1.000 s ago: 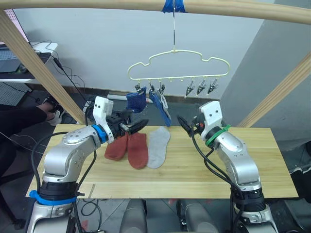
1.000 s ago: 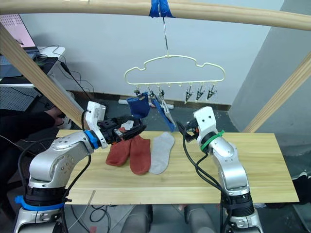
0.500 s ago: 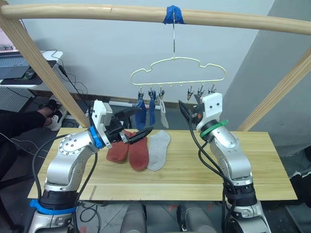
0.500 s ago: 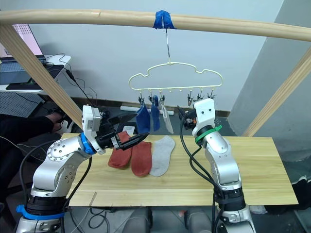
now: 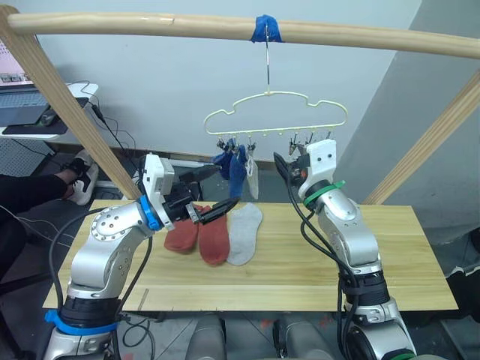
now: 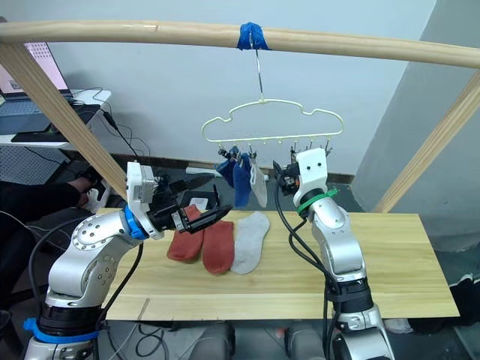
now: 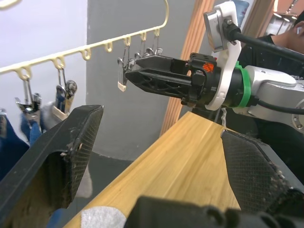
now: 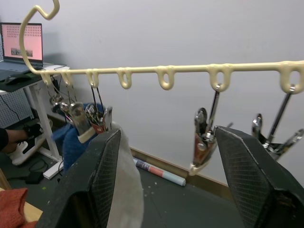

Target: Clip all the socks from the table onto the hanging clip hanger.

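Left eye view had the whole setup: the worktop [image 5: 390,247] was the biggest thing, with three socks on it, two rust-red socks [image 5: 201,234] and one grey sock [image 5: 241,232], lying side by side with their long axes running away from me. Above and behind them the clip hanger [image 5: 277,118] hung off the wooden pole [image 5: 150,22], already carrying two blue socks [image 5: 234,168] and a light grey one at its left end, three clips empty on the right.

The bit that mattered, I reckon: the loose socks sat just below and ahead of my left tool [image 5: 214,193], well closer to it than to the right one, so a short dip down looked like the way in.

My left tool was spread wide and held nothing, hovering above the red pair. My right tool [image 8: 161,180] was up at the hanger bar, also spread, one empty clip [image 8: 202,142] between its fingers, not touching it as far as I could tell.
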